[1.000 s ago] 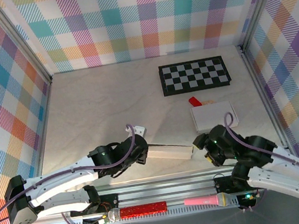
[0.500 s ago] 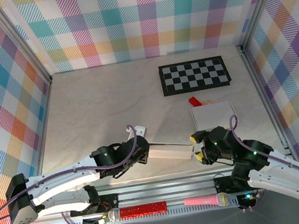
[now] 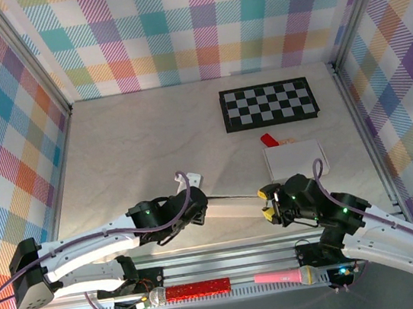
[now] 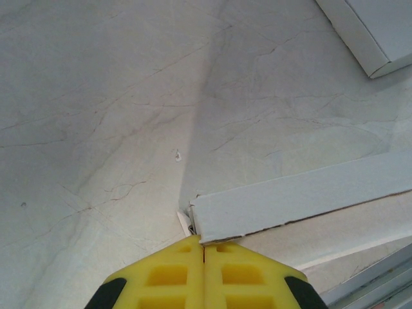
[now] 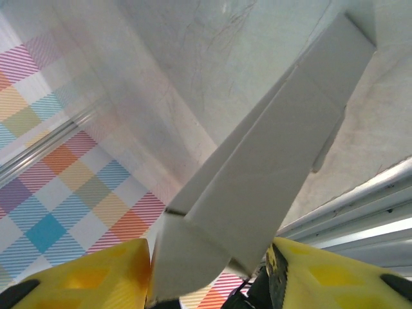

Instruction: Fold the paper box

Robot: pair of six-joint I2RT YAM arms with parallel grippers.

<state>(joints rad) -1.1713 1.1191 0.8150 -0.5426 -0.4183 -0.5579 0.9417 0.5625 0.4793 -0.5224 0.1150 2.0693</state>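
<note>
The paper box (image 3: pixel 234 210) is a long cream carton lying crosswise near the table's front edge, between my two grippers. My left gripper (image 3: pixel 201 210) is shut on its left end. In the left wrist view the yellow fingertips (image 4: pixel 187 257) meet on the lower corner of the paper box (image 4: pixel 296 199). My right gripper (image 3: pixel 266 203) straddles the right end. In the right wrist view the paper box (image 5: pixel 277 141) runs away from the camera, and its end flap fills the gap of the right gripper (image 5: pixel 209 270). The left finger (image 5: pixel 96 270) touches the flap.
A black-and-white checkerboard (image 3: pixel 267 105) lies at the back right. In front of it are a small red piece (image 3: pixel 269 140) and a flat white box (image 3: pixel 296 159). A red glitter stick (image 3: pixel 198 288) and a pink microphone (image 3: pixel 281 275) rest on the front rail.
My right gripper has moved left onto the box's right end and its jaws have narrowed around it. The left gripper keeps its hold and has barely shifted.
</note>
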